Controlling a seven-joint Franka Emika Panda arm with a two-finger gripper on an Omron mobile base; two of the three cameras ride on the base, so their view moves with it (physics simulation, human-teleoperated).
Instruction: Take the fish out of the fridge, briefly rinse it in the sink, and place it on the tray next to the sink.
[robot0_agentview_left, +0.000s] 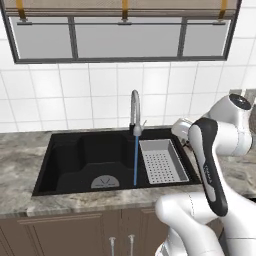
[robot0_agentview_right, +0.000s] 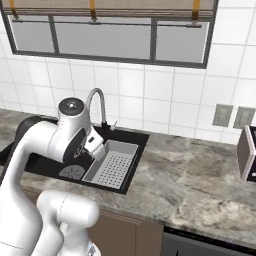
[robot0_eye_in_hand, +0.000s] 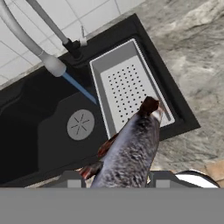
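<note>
My gripper (robot0_eye_in_hand: 116, 177) is shut on the fish (robot0_eye_in_hand: 131, 148), a dark speckled body with a reddish fin, its head pointing away from the hand. The fish hangs above the front right part of the black sink (robot0_eye_in_hand: 39, 127), over the near end of the grey perforated tray (robot0_eye_in_hand: 122, 83). A blue stream of water (robot0_eye_in_hand: 78, 87) runs from the curved chrome tap (robot0_eye_in_hand: 26, 39) into the basin, left of the fish. From the base, the hand (robot0_agentview_left: 182, 130) is above the tray (robot0_agentview_left: 162, 160), right of the tap (robot0_agentview_left: 134, 107). The fridge is out of view.
Grey marbled counter (robot0_agentview_right: 190, 170) stretches right of the sink (robot0_agentview_right: 135, 137). White tiled wall and a window lie behind. Two wall outlets (robot0_agentview_right: 222, 115) and a dark appliance (robot0_agentview_right: 247, 152) are at far right. Brown cabinet doors (robot0_agentview_left: 75, 235) are below.
</note>
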